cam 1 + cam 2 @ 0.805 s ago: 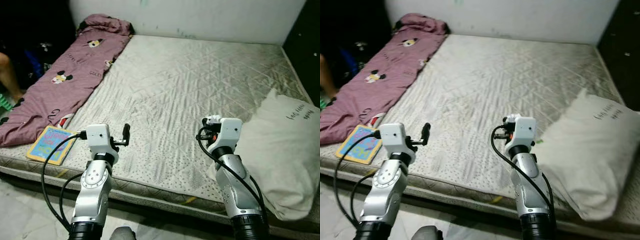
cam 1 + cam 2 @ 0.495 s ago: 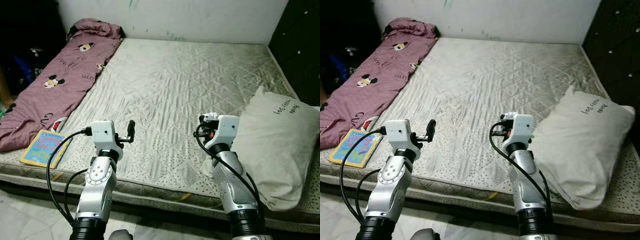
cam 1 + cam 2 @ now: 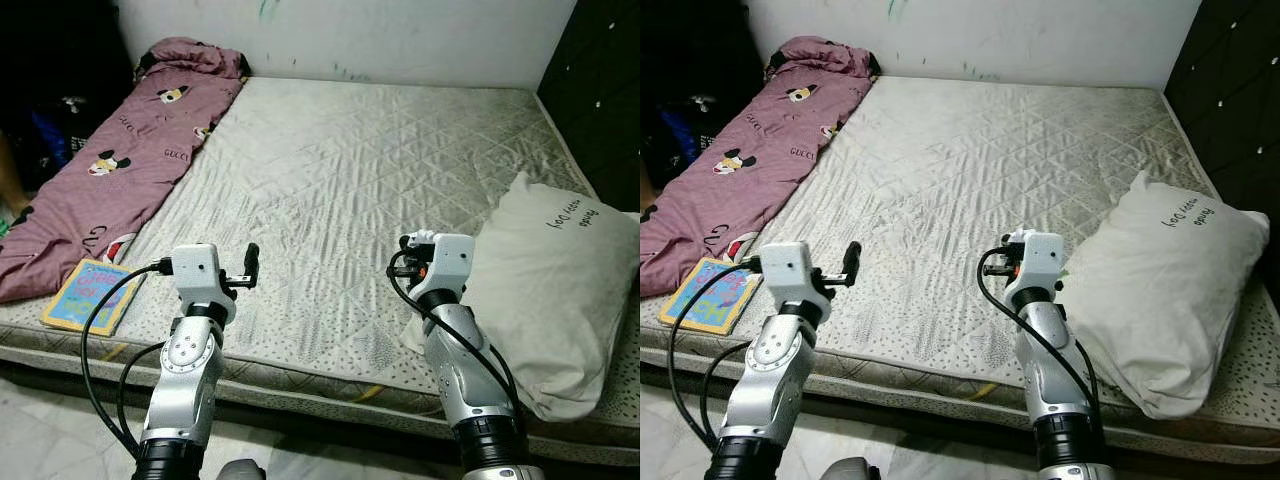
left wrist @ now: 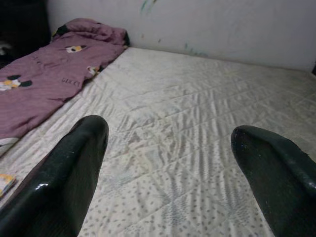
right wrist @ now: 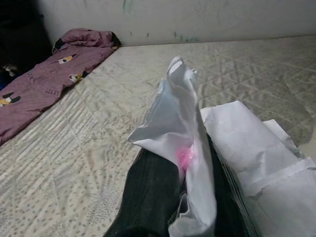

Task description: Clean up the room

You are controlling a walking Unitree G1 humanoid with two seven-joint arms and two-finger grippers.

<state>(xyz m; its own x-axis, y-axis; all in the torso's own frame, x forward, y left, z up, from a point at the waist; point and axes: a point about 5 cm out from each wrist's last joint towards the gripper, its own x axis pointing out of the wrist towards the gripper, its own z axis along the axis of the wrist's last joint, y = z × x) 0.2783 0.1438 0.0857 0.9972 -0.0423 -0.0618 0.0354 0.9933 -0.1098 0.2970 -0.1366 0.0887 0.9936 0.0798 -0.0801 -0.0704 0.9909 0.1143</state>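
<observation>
holding a crumpled white paper scrap with a pink spot, right gripper fingers clamped on it over the quilted grey mattress front edge; left gripper fingers apart. next probably binning it.

My mattress is pale grey-beige, quilted in diamonds, with fine dots near its front edge; the blanket is mauve-purple, printed with black-and-white cartoon mice and dark lettering; the book is yellow-edged with a blue and pink cover; the pillow is off-white with dark handwritten script; my fingers are glossy black; the paper is white, with a pink spot in its fold
</observation>
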